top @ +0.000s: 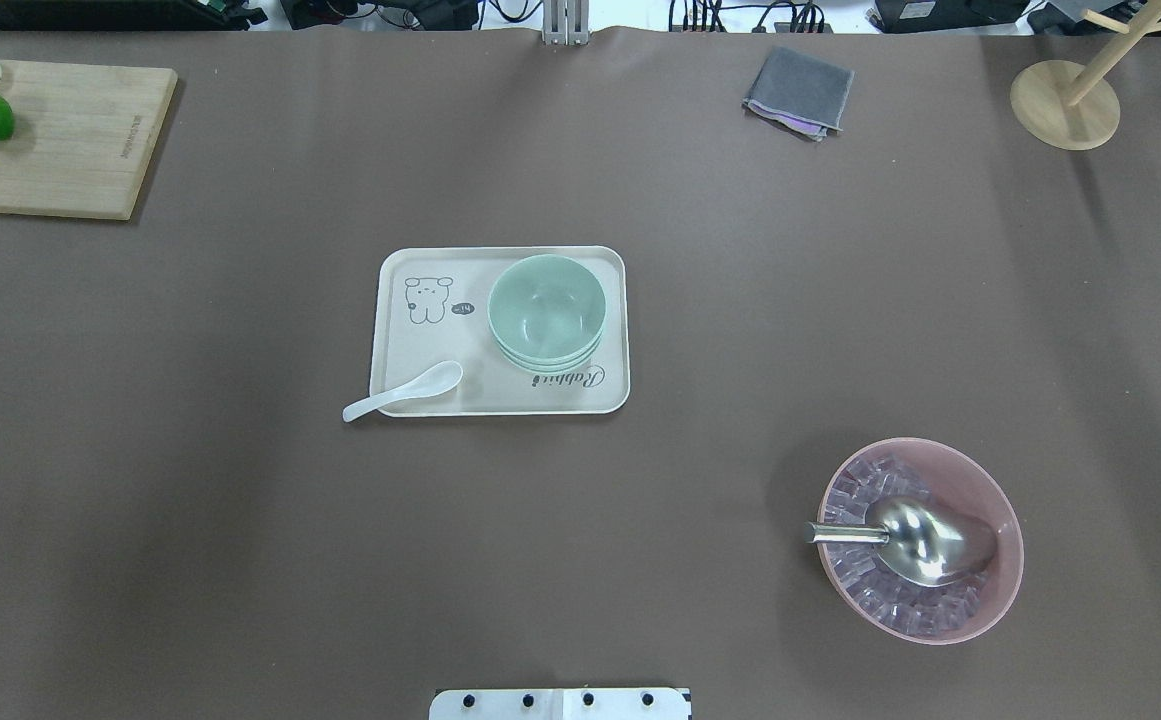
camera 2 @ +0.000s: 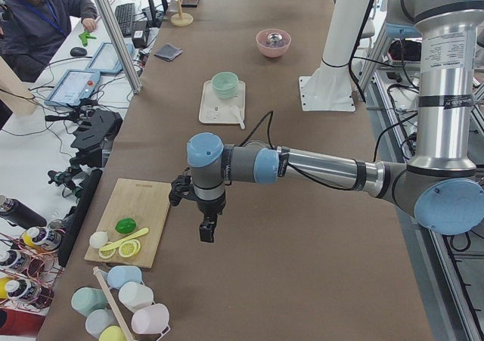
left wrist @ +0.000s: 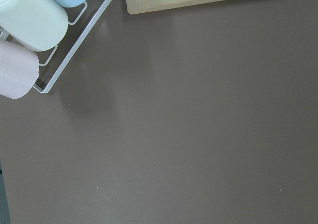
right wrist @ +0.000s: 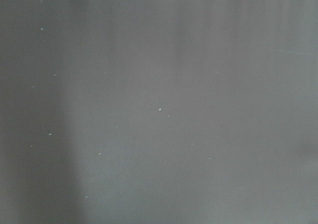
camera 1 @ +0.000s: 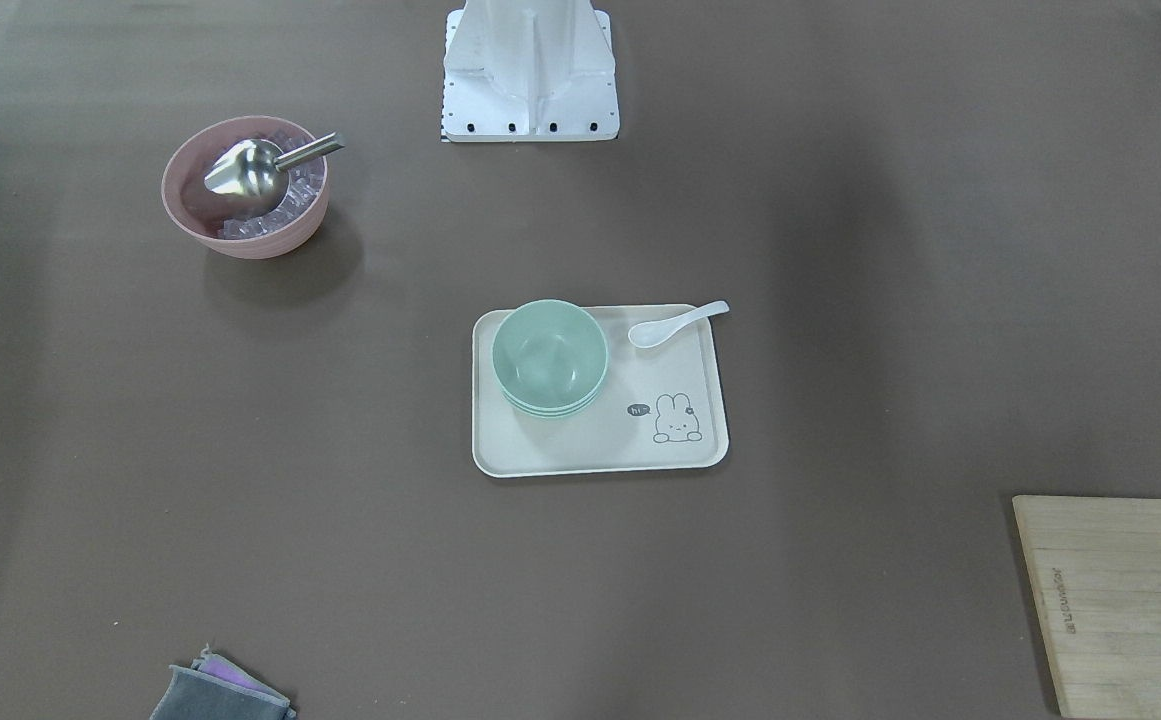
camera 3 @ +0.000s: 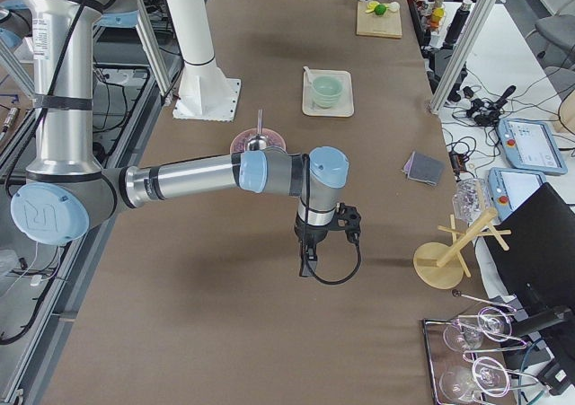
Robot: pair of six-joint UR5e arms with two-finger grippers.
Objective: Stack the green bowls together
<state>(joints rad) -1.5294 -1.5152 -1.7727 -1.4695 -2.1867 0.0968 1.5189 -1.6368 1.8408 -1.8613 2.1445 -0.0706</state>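
Observation:
The three pale mint-green bowls (top: 546,310) sit nested in one stack on a cream rabbit-print tray (top: 420,390); they also show in the front view (camera 1: 549,357) and small in both side views (camera 2: 224,84) (camera 3: 326,91). My left gripper (camera 2: 206,230) hangs over bare table far from the tray, near the cutting board. My right gripper (camera 3: 307,263) hangs over bare table at the other end. Both show only in the side views, so I cannot tell whether they are open or shut. Neither wrist view shows fingers.
A white spoon (top: 402,391) lies on the tray's edge. A pink bowl (top: 1000,520) holds ice cubes and a metal scoop (top: 915,539). A cutting board (top: 70,140) with fruit, a grey cloth (top: 799,91), a wooden stand (top: 1065,105) and a cup rack (left wrist: 30,30) sit around the edges.

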